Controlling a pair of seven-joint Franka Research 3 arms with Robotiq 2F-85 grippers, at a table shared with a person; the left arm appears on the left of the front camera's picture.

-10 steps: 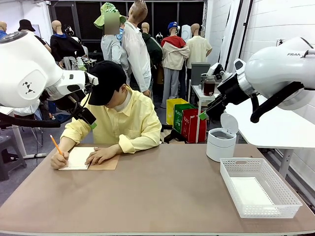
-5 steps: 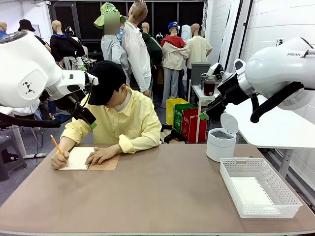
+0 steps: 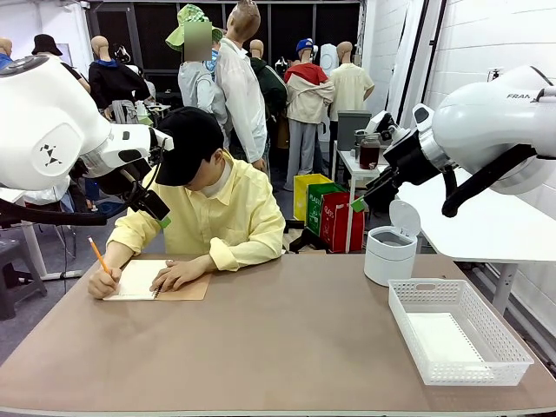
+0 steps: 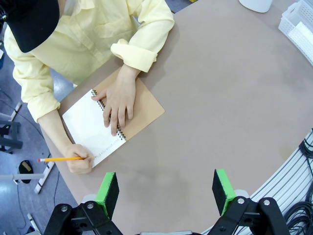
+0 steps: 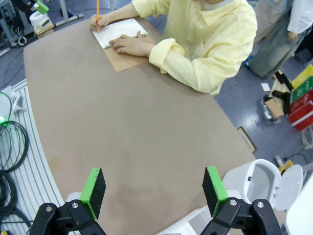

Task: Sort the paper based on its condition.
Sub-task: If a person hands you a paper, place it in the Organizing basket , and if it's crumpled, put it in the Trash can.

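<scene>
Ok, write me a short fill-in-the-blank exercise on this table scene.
1. The person writes in the notebook with an orange ___.
2. A white sheet of paper lies inside the white ___.
3. The left gripper and the right gripper hang above the table with their jaws ___.
Missing words: pencil; basket; open.

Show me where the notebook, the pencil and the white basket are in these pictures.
notebook point(image 4: 85, 127), left wrist view, on its open white page.
pencil point(image 4: 61, 159), left wrist view, on the middle of its orange shaft.
white basket point(image 3: 478, 372), front view, on its near wall.
</scene>
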